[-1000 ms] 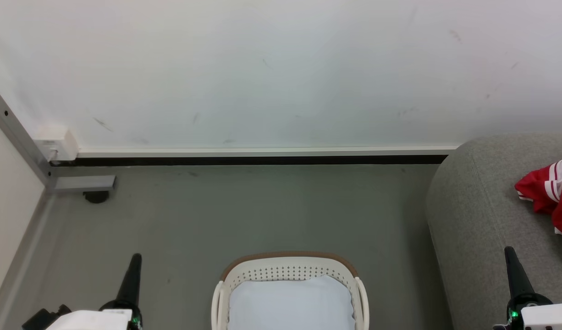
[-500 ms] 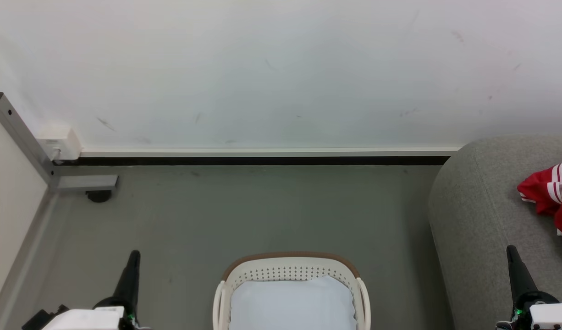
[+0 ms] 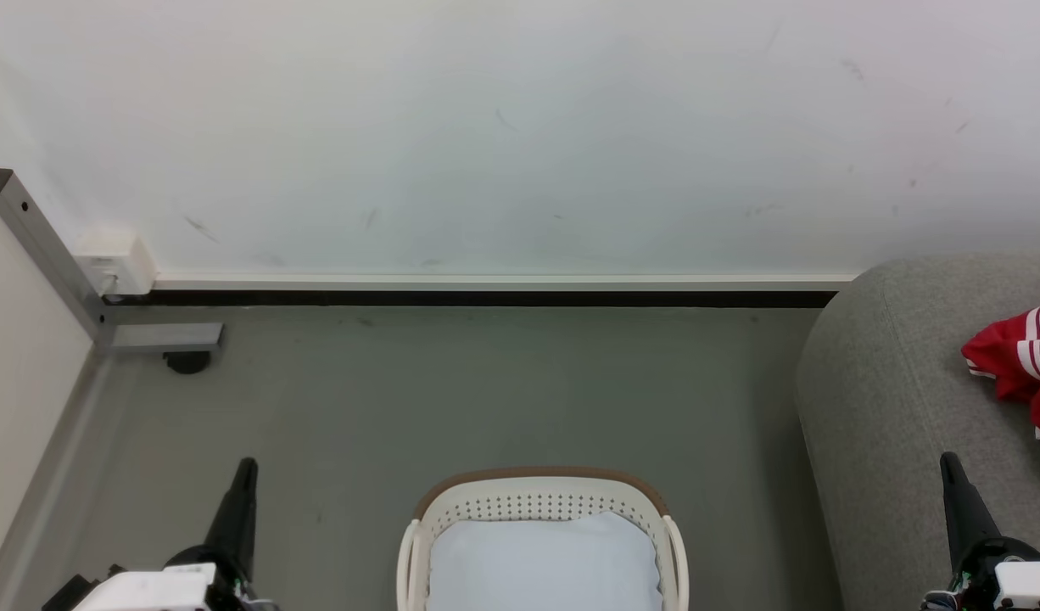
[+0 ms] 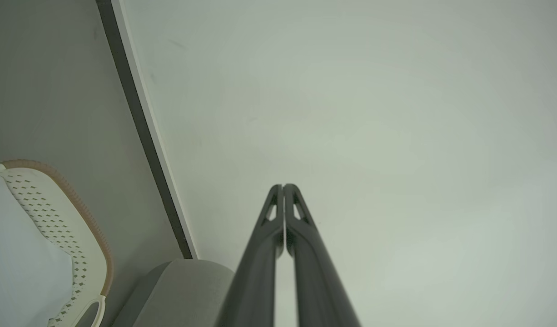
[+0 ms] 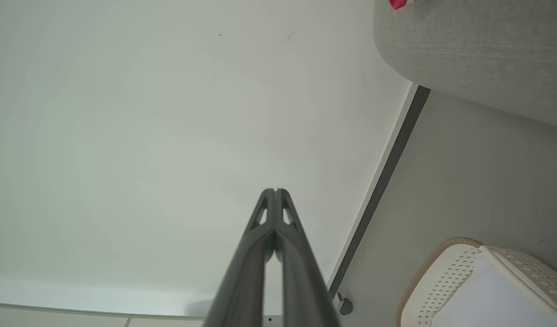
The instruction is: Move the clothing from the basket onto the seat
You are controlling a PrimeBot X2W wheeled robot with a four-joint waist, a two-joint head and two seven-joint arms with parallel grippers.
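Observation:
The red clothing with white stripes lies crumpled on the grey seat at the right edge; a scrap of the clothing shows in the right wrist view. The white basket with a brown rim stands on the floor at bottom centre, holding a pale blue-white pad. My left gripper is shut and empty, left of the basket. My right gripper is shut and empty, in front of the seat. Both wrist views show the fingertips pressed together, the left gripper and the right gripper pointing at the wall.
A white wall with a dark skirting strip runs behind the grey floor. A grey metal post with a foot and caster and a white box sit at the left corner.
The head camera has shifted slightly, so the scene slid a little right and down. Both grippers stay shut and sit slightly higher in the picture.

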